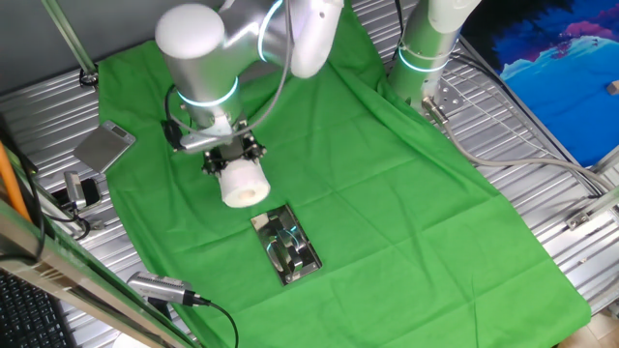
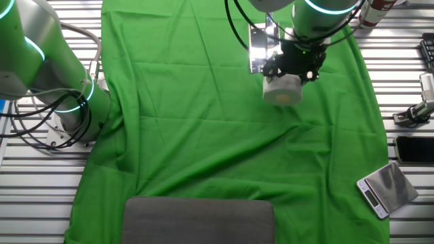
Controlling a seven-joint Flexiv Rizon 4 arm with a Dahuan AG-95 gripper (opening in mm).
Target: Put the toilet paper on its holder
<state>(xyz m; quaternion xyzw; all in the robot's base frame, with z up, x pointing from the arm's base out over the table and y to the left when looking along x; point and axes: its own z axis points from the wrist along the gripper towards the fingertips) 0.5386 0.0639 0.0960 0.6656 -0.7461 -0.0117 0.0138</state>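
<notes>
Gripper (image 1: 232,159) clamps the toilet paper (image 1: 243,183) beside the holder (image 1: 286,246).

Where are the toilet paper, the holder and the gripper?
toilet paper (image 1: 244,184), one fixed view, its side wall.
holder (image 1: 287,246), one fixed view, its chrome plate.
gripper (image 2: 293,66), the other fixed view, above the roll.

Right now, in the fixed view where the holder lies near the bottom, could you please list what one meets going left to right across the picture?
Dull-grey plate → toilet paper in the hand → holder → second arm's base.
</notes>
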